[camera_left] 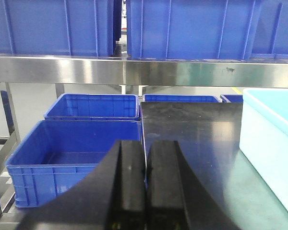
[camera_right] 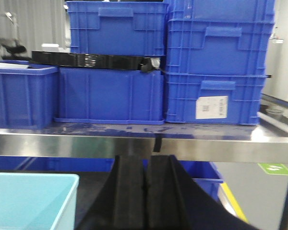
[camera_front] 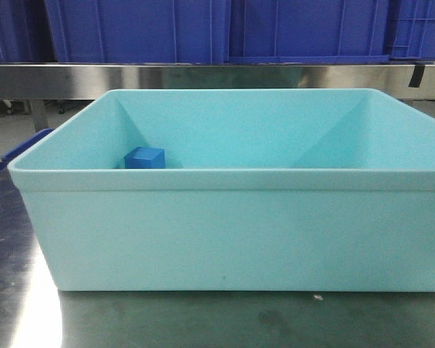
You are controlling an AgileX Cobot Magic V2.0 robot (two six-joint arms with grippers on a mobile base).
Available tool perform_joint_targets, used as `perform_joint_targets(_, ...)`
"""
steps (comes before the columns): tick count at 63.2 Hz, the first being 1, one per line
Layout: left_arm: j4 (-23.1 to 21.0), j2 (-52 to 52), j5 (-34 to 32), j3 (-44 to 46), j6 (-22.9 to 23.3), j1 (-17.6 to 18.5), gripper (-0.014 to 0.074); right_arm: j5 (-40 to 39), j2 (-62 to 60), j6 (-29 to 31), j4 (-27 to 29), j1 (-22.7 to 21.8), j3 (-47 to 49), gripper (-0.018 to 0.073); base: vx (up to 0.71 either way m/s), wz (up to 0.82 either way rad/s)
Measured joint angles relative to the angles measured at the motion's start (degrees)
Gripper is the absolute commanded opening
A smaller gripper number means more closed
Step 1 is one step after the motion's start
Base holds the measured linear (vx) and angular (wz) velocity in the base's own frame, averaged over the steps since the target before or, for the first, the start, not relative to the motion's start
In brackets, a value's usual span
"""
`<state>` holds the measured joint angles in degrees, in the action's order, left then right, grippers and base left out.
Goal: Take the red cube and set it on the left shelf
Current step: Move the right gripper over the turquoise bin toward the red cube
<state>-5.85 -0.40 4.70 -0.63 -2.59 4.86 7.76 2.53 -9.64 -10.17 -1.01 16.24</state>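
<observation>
Right up close is the pale turquoise tub [camera_front: 225, 232], and its tall front wall hides most of its floor. I can't see the red cube in any view. My guess is it sits low behind that wall, but I can't be sure. Only a blue cube [camera_front: 143, 158] peeks up, near the tub's back left corner (not the one we want). The left gripper [camera_left: 145, 143] has its two black fingers pressed together with nothing in them, and so does the right gripper [camera_right: 145, 160]. Both hang beside the tub, not over it, so I think no reach has begun. Behind the tub runs the left shelf [camera_front: 203, 76], its shiny rail carrying big blue crates [camera_front: 130, 29] whose tops are cut off.
</observation>
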Motion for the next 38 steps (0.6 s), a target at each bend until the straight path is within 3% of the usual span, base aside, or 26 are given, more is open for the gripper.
perform_joint_targets(12, 0.00, 0.00, 0.00, 0.00, 0.00, 0.00, 0.0102, 10.63, 10.18, 0.08, -0.76, 4.30, 15.27, 0.0053, 0.00, 0.00)
perform_joint_targets(29, 0.00, 0.00, 0.00, 0.00, 0.00, 0.00, 0.0102, 27.57, 30.36, 0.08, 5.61, 20.28, 35.98, 0.0053, 0.00, 0.00)
perform_joint_targets(38, 0.00, 0.00, 0.00, 0.00, 0.00, 0.00, 0.0102, 31.97, 43.98, 0.08, 7.84, 30.19, 43.93, 0.0054, 0.00, 0.00)
